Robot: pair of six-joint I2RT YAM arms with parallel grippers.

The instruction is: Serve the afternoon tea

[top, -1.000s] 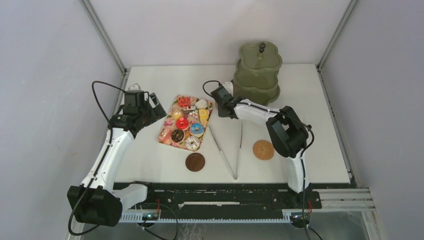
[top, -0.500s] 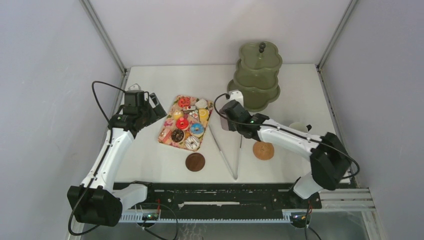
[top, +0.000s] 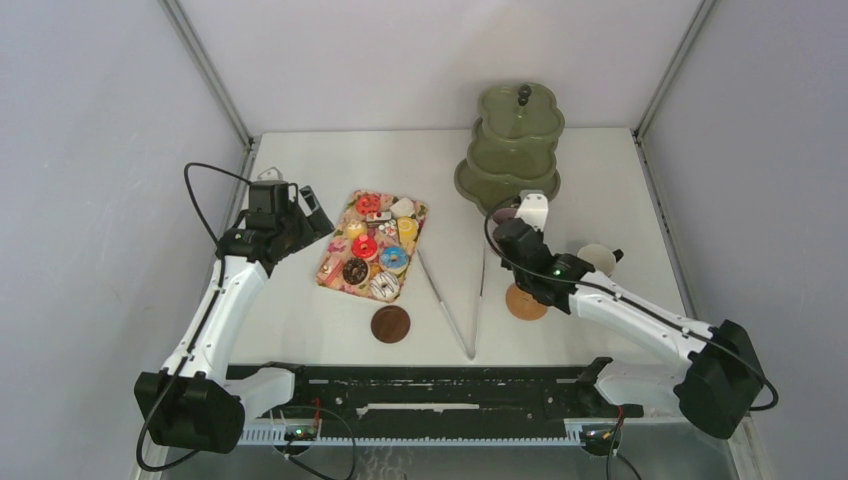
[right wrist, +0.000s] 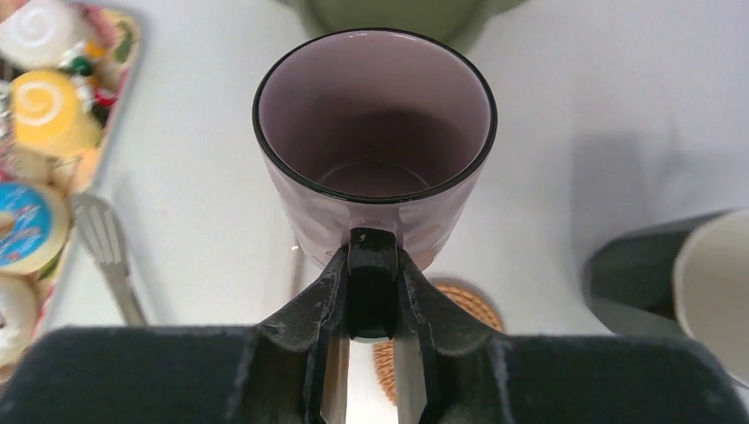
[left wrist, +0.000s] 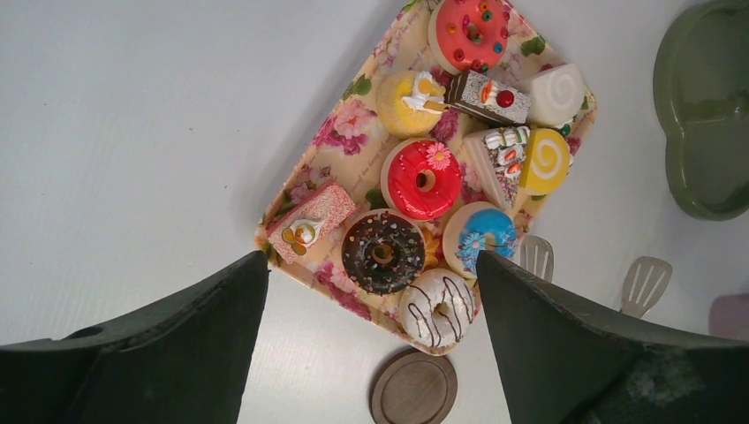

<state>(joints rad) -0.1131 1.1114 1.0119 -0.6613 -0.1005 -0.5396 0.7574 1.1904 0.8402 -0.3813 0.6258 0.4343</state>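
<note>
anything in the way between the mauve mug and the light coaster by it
Nothing visible does. The right gripper holds the mauve mug by its handle near the light coaster, whose visible part is bare; the green mug and tongs sit off to either side.

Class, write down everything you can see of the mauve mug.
The mauve mug is glossy, like glazed ceramic, with a thin dark rim and an empty inside. It is upright, mouth up. The right end effector is shut on its handle; nothing else seems to touch it. It looks lifted off the table, near the green stand, with a woven coaster close by and a dark green mug on its right.
</note>
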